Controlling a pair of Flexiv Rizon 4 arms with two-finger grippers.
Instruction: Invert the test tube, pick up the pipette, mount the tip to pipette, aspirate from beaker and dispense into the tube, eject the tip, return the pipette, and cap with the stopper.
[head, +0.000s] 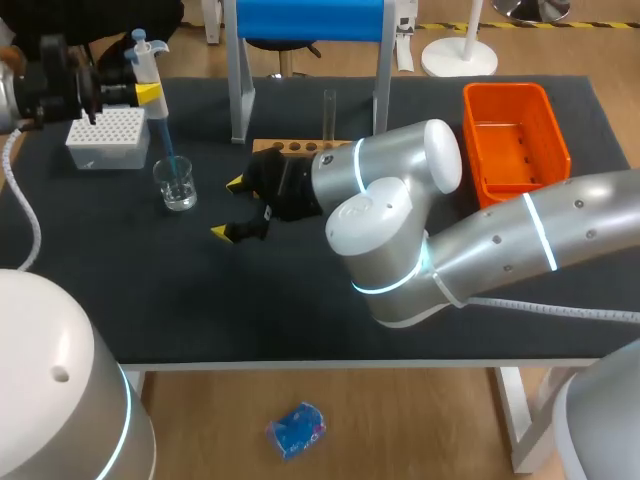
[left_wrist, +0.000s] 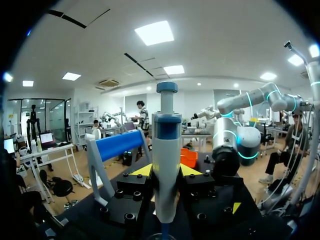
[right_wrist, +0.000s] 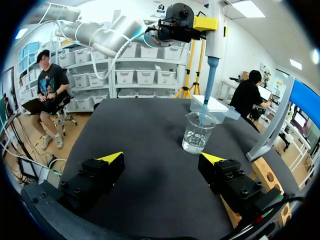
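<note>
Okay, head view: L gripper clamped on pipette, held straight above the beaker, blue tip dipping into it. Tip box sits just behind-left of beaker. Test tube upright in wooden rack, off to beaker's right. R gripper spread wide, holding nothing, just right of beaker. Left wrist view: pipette body squeezed between both fingers; beaker rim barely peeks in below, I think. Right wrist view: fingers wide apart, beaker ahead of them w/ tip inside, rack edge beside one finger.
</note>
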